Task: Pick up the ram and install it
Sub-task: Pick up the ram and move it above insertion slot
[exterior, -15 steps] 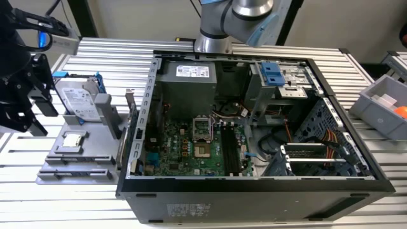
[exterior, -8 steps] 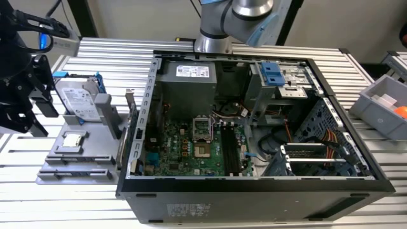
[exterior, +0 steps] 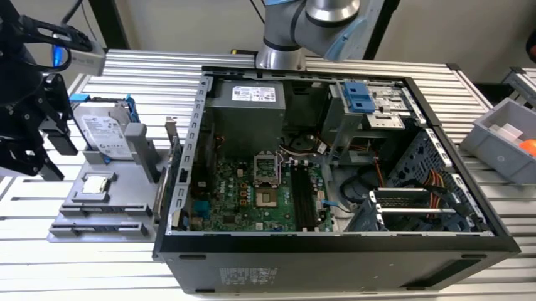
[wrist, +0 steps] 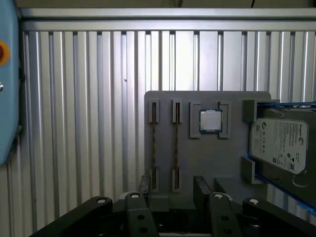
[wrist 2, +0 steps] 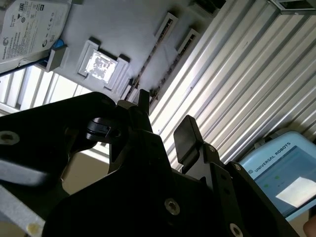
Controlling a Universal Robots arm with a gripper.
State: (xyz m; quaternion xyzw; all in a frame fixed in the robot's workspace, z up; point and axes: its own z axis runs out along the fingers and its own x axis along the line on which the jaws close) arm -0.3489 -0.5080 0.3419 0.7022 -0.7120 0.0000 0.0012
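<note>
Two thin sticks of ram stand on edge in parallel slots of a grey holder [wrist: 232,168]; one ram stick [wrist: 176,143] lies beside the other [wrist: 154,143]. My black gripper [wrist: 173,190] hovers above the holder's edge at the slot ends, open, with nothing between its fingers [wrist: 202,187]. In the second wrist view the gripper [wrist 2: 165,121] hangs over the same holder [wrist 2: 123,29], fingers apart. In the exterior view the gripper [exterior: 54,150] is at the far left, above the holder [exterior: 100,207], well away from the computer case.
The holder also carries a square silver processor chip [wrist: 211,121] and a silver hard drive [wrist: 281,143]. An open computer case [exterior: 335,244] with its motherboard [exterior: 251,194] fills the ribbed metal table's middle. A grey bin [exterior: 503,138] sits at the exterior view's right. A blue pendant [wrist 2: 281,177] lies nearby.
</note>
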